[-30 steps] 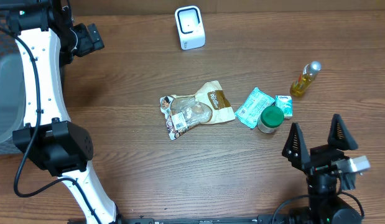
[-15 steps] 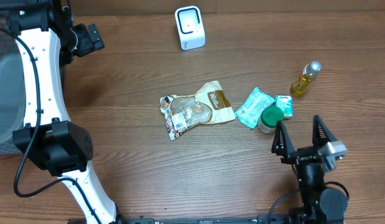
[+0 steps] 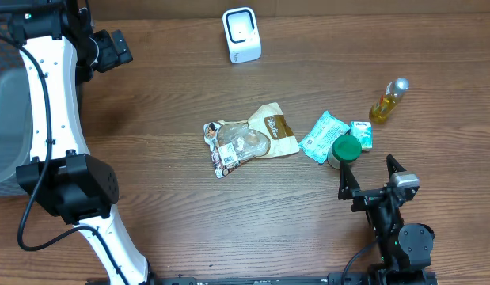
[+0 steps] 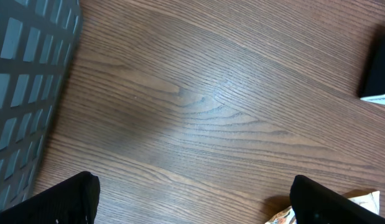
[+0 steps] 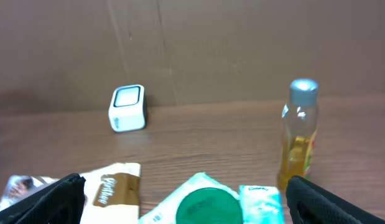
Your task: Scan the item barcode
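Right claw (image 3: pixel 370 172) released, jaws spread wide, nothing between them; it sits low in the lower right of the overhead frame. Just above and slightly left of it stands the jar (image 3: pixel 345 149) with a green lid, close to the claw's left finger but not touching as far as I can tell. Likely the item to scan, being closest. The jar stands upright with its lid up, so it shows no long axis from above and reads as round.

Touching the jar on its far side are a teal packet (image 3: pixel 322 136) and a small box (image 3: pixel 362 134). A bottle (image 3: pixel 389 100) lies further to the upper right, and the snack bags (image 3: pixel 248 141) are at centre. The scanner (image 3: pixel 241 35) is at top centre, well apart.

Left claw (image 4: pixel 192 190) also released and empty. It is far off in the upper left, beside the basket (image 3: pixel 3 127), over bare surface (image 3: pixel 165 103). The right arm is clearly nearer.

Hidden: no barcode is visible on the jar. The lid partly covers the jar's body from overhead, and the right wrist view cuts it off at the bottom edge.
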Available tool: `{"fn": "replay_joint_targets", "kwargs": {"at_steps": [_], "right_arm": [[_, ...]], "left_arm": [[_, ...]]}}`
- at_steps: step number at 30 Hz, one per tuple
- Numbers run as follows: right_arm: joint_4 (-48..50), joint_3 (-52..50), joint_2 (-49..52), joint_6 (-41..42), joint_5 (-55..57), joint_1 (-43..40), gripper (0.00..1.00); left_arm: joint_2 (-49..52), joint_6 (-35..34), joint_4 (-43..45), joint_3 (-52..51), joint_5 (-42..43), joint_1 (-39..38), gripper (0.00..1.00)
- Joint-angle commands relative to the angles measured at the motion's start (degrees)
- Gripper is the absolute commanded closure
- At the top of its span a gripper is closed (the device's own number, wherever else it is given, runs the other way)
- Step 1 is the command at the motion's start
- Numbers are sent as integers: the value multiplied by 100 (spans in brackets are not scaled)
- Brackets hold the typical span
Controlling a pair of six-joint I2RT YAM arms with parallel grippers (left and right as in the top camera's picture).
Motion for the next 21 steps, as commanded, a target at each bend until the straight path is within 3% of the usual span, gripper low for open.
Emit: {"fn": "replay_joint_targets", "kwargs": {"at_steps": [1,21], "right_arm": [[20,-61,-46,-774,-9,-33,0],[22,-61,-46,-717,-11,-37,0]], "left_arm": [[-9,0,4,76,2,-39,1],[-9,0,4,76,2,-39,0]]}}
